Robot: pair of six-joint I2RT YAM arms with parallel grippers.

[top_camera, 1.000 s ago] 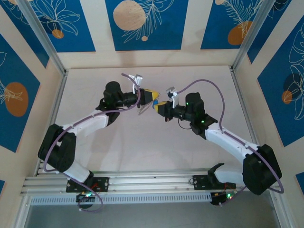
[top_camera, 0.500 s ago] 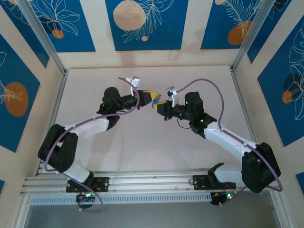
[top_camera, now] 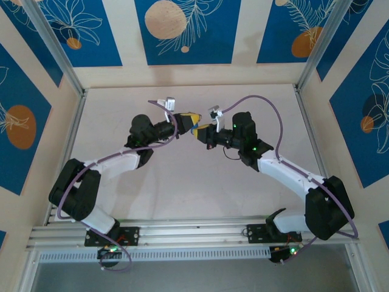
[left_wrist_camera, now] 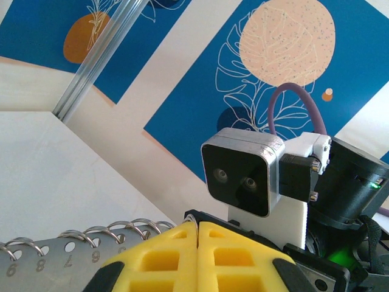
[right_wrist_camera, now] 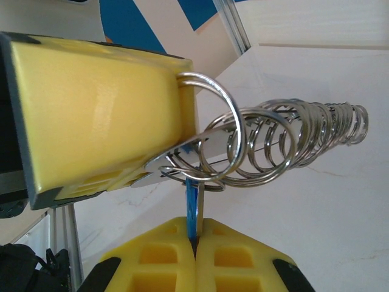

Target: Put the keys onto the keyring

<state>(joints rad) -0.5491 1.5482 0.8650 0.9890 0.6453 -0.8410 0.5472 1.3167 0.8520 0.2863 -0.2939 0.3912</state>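
Note:
My left gripper point(left_wrist_camera: 198, 225) is shut on the keyring point(left_wrist_camera: 48, 258), a flat grey numbered metal strip carrying several wire rings. From the right wrist, that keyring point(right_wrist_camera: 267, 146) sticks out sideways from the left gripper's yellow finger point(right_wrist_camera: 103, 115). My right gripper point(right_wrist_camera: 196, 238) is shut on a small blue key point(right_wrist_camera: 194, 213), held edge-on and pointing up. The key's upper end reaches the nearest wire ring; whether it is threaded through I cannot tell. From above, the left gripper point(top_camera: 192, 119) and right gripper point(top_camera: 202, 130) meet tip to tip over the middle of the table.
The pale tabletop point(top_camera: 182, 182) lies below both raised arms. Blue-patterned walls and an aluminium post point(left_wrist_camera: 97, 67) enclose the cell. The right wrist's camera housing point(left_wrist_camera: 243, 173) faces the left wrist at close range.
The right gripper has moved left and slightly back with the key, closing on the left gripper. The left gripper has shifted a little toward the back. Both stayed shut.

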